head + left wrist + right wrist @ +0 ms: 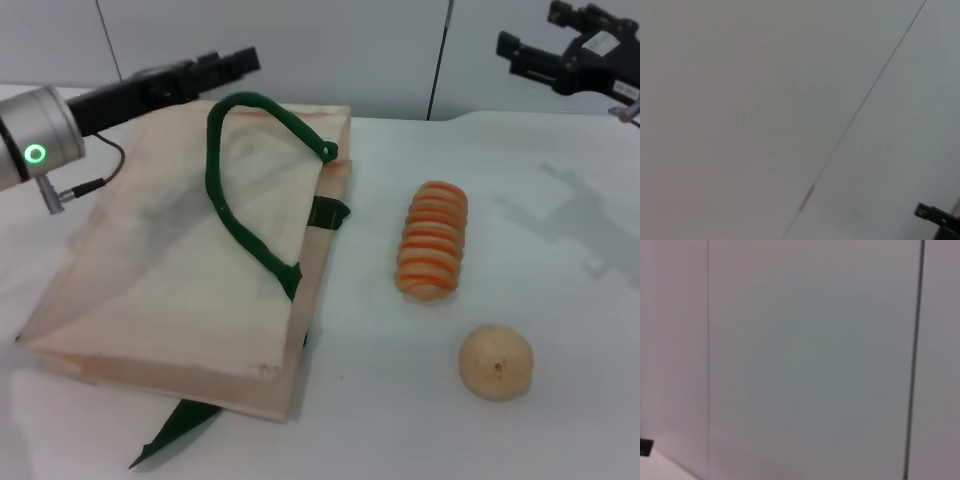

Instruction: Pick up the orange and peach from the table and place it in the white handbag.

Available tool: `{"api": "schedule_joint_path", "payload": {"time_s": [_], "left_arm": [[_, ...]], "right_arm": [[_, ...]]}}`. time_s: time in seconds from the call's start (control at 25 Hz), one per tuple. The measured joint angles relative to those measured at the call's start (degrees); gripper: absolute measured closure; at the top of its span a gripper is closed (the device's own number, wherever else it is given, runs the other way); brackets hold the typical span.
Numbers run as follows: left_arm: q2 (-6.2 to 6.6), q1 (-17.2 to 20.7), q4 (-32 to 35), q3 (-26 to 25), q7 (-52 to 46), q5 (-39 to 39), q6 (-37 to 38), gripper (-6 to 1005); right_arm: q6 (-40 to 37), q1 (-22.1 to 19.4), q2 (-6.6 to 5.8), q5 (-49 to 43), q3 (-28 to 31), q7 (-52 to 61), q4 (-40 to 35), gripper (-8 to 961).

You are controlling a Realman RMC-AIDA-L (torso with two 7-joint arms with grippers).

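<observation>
— Left gripper (pixel 235 60) is hovering at the upper left of the frame, over the far edge of the white handbag (pixel 170 280); its fingers are spread. Right gripper (pixel 535 55) is hanging at the upper right, fingers spread, holding nothing.

— And the orange and peach?

— Neither is showing; only a striped roll (pixel 433 240) and a tan fruit (pixel 495 362) are lying right of the bag. I'm judging the placing finished, so little remains.
</observation>
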Motion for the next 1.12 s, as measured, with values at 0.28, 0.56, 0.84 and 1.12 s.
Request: {"api": "schedule_joint_path", "payload": {"time_s": [0.28,0.56,0.84,1.12], "left_arm": [[-4.24,5.4,-0.3,0.0,25.0,-16.8,1.1,111],[-6.47,6.3,-11.8,0.0,57.9,-39.4,3.6,113],[-6.65,5.1,-18.3,0.0,68.1,-51.0,3.9,114],[-6.52,5.4,-18.6,0.0,67.7,-51.8,4.1,115]], "right_arm": [[-0.3,-3.5,0.05,17.3,3.5,-19.0,10.1,60],[-0.6,-6.9,0.31,39.3,11.6,-44.1,23.8,60],[-0.9,-8.2,0.33,44.2,12.3,-45.7,25.9,60],[-0.4,-9.4,0.22,45.6,12.4,-45.6,25.9,60]]}}
